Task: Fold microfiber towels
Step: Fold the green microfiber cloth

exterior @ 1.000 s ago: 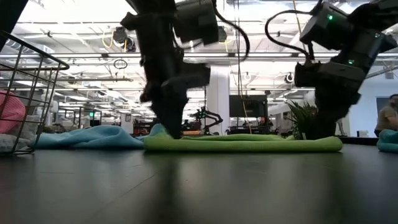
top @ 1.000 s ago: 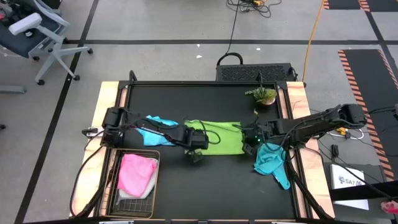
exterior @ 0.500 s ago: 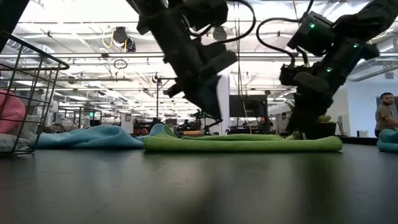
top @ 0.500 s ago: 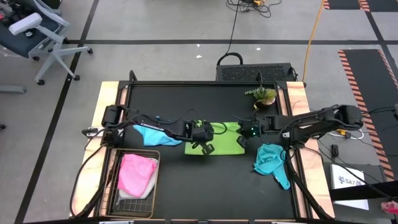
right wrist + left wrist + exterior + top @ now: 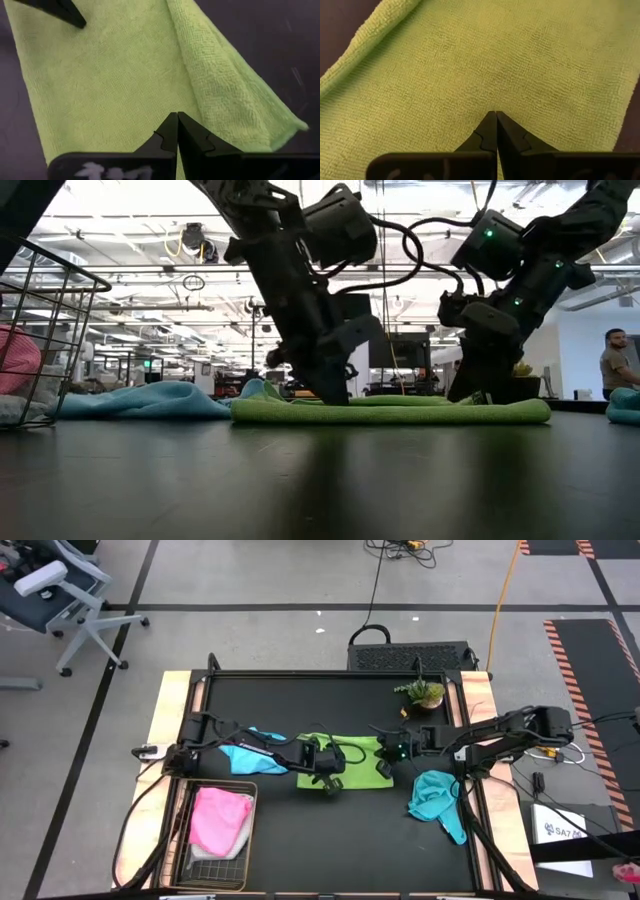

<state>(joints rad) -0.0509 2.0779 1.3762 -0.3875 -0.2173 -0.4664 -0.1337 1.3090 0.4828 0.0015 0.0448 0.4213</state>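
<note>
Both arms lean low over the lime green towel (image 5: pixel 355 762) lying folded mid-table, the left gripper (image 5: pixel 496 131) and the right gripper (image 5: pixel 177 131) each with fingers pressed together on nothing, tips down at the cloth. The light blue towel (image 5: pixel 247 752) is half hidden under the left arm, the teal towel (image 5: pixel 436 798) is bunched at the right edge. The pink towel (image 5: pixel 219 817) sits in the wire basket (image 5: pixel 183 862), over something pale I can't make out.
</note>
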